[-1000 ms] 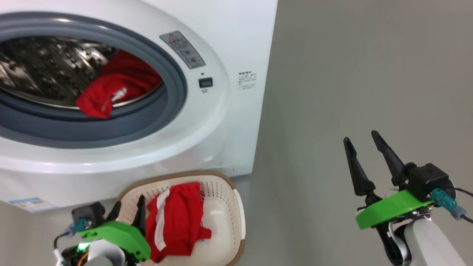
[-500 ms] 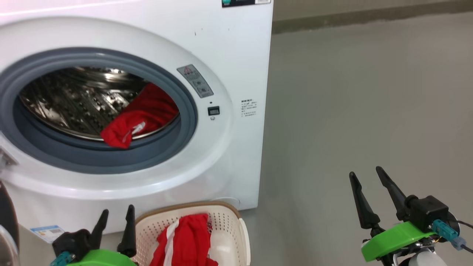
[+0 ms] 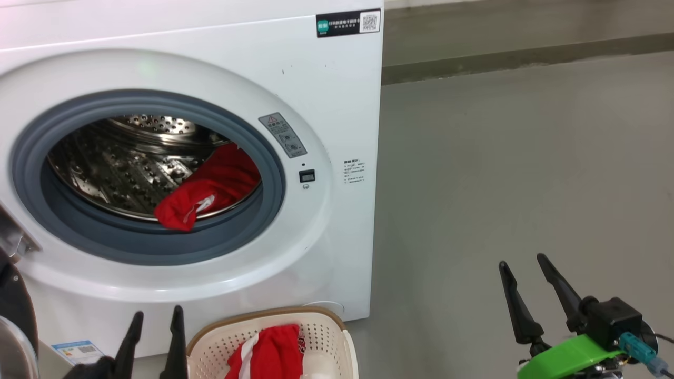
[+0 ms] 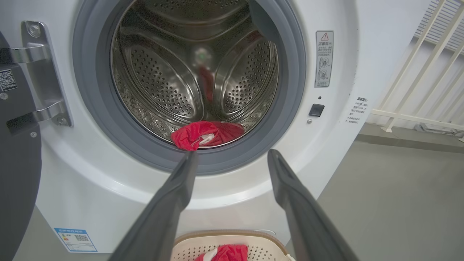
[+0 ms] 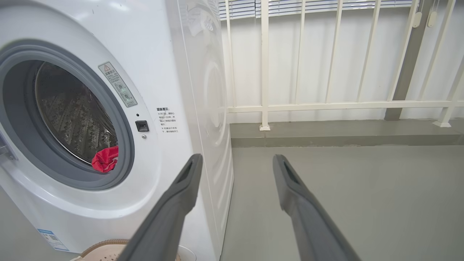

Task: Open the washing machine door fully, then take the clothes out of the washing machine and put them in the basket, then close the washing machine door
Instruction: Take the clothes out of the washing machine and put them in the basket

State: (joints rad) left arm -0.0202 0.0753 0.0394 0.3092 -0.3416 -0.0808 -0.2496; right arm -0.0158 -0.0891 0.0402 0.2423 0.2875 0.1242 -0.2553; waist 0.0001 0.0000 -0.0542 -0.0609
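The white washing machine (image 3: 326, 95) (image 4: 340, 152) (image 5: 156, 43) stands with its drum exposed. Its door (image 3: 13, 310) (image 4: 18, 174) is swung out to the left. Red clothes (image 3: 210, 184) (image 4: 204, 134) (image 5: 106, 159) lie at the drum's front lip. More red clothes (image 3: 271, 355) (image 4: 223, 252) lie in the cream basket (image 3: 321, 329) (image 4: 261, 243) (image 5: 105, 248) on the floor below the opening. My left gripper (image 3: 157, 316) (image 4: 232, 156) is open, empty, left of the basket and pointing at the drum. My right gripper (image 3: 521, 260) (image 5: 235, 159) is open and empty over the floor to the right.
Grey floor (image 3: 500, 158) stretches right of the machine. A low step (image 3: 526, 58) and a cream railing (image 5: 326, 105) close off the far side. The door hinge bracket (image 4: 40, 72) sticks out at the opening's left edge.
The head camera has tilted up, so the whole picture slid down. My left gripper has pulled back from over the basket and now points up towards the drum. Both stay open.
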